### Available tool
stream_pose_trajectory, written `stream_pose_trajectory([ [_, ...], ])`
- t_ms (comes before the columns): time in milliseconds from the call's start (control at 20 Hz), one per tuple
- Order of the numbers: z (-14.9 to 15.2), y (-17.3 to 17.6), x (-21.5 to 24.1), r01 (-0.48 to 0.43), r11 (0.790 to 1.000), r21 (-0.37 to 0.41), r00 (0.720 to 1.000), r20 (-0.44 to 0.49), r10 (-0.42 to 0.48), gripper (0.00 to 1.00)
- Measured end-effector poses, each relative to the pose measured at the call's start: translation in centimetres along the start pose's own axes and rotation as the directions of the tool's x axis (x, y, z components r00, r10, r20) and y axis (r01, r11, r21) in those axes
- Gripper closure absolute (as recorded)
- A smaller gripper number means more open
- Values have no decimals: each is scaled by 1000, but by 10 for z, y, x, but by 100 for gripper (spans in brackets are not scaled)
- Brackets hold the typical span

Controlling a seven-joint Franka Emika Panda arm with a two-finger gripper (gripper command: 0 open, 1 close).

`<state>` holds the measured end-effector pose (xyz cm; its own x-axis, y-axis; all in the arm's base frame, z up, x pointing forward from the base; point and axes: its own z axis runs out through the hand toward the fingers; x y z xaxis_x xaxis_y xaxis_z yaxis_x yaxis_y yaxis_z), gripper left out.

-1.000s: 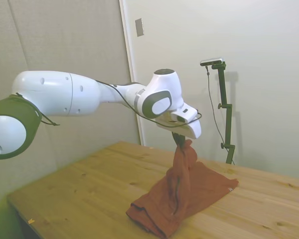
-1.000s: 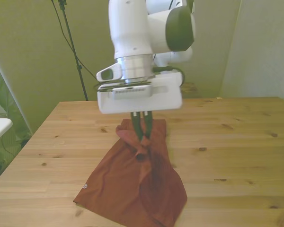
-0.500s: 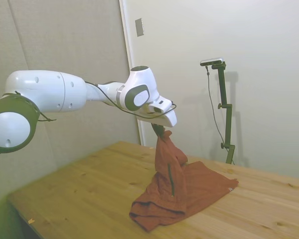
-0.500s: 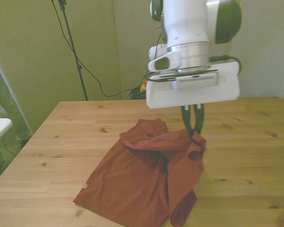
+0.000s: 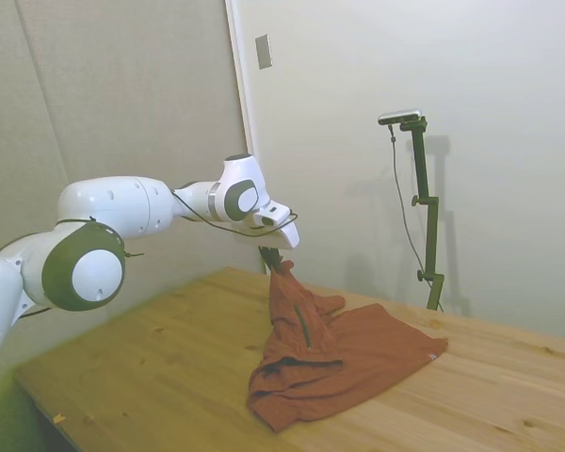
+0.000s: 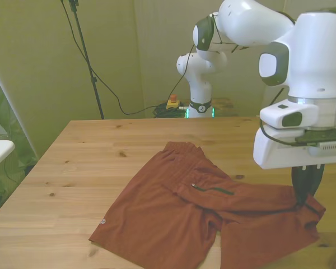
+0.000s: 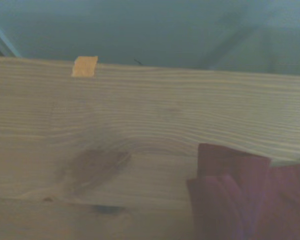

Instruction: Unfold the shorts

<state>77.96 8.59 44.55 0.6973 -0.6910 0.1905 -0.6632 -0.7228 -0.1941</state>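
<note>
Presently: wooden table (image 6: 78, 151) bearing rust-orange shorts (image 6: 173, 218), spread mostly flat, dark zipper line uppermost, small white tag (image 6: 101, 222) at the front view's left edge; gripper (image 6: 306, 197), jaws pinched narrow on a lifted corner at the front view's right.

Materials & finish
Shorts (image 6: 173, 218): soft matt cloth, rumpled. Table (image 6: 101, 151): pale wood, visible grain & knots, low sheen. Arm (image 5: 122, 202): smooth glossy white plastic shell.
</note>
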Motion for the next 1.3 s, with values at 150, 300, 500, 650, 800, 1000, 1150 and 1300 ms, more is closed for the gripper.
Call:
stream_pose_trajectory([
  [150,13,-4,-1,5,1000,-13,1000,11,-5,0],
  [300,21,-7,-3,10,1000,-23,1000,20,-10,0],
  [500,34,-13,-8,18,999,-26,999,30,-18,0],
  [650,27,-16,-8,20,1000,-17,1000,24,-20,0],
  [800,3,-7,3,13,1000,-23,1000,18,-13,0],
  [1000,-41,31,34,38,998,-51,999,16,-37,0],
  [1150,-62,76,57,68,994,-86,998,15,-67,0],
  [1300,-72,115,70,88,990,-112,996,15,-86,0],
])
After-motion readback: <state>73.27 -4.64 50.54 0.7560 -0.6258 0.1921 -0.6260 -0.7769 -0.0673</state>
